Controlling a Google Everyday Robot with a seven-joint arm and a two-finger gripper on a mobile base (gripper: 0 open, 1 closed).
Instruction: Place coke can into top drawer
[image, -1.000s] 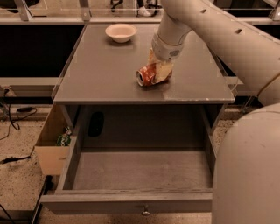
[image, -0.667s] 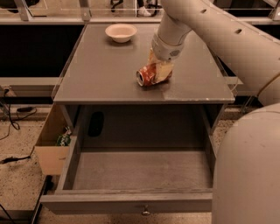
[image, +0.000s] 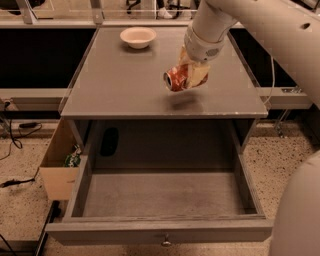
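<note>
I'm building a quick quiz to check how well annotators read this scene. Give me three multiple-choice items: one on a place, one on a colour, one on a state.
1. Where is the coke can?
A. On the floor
B. Held by the gripper above the cabinet top
C. Behind the cabinet

2. What colour is the bowl at the back of the cabinet top?
A. Cream
B. Blue
C. Black

3. What state is the top drawer in?
A. Shut
B. Taken out of the cabinet
C. Pulled open

Answers:
1 B: the gripper is shut on the can, and the can's shadow falls on the top beneath it.
2 A: the bowl is pale cream against the grey top.
3 C: the drawer's inside floor shows in front of the cabinet.
</note>
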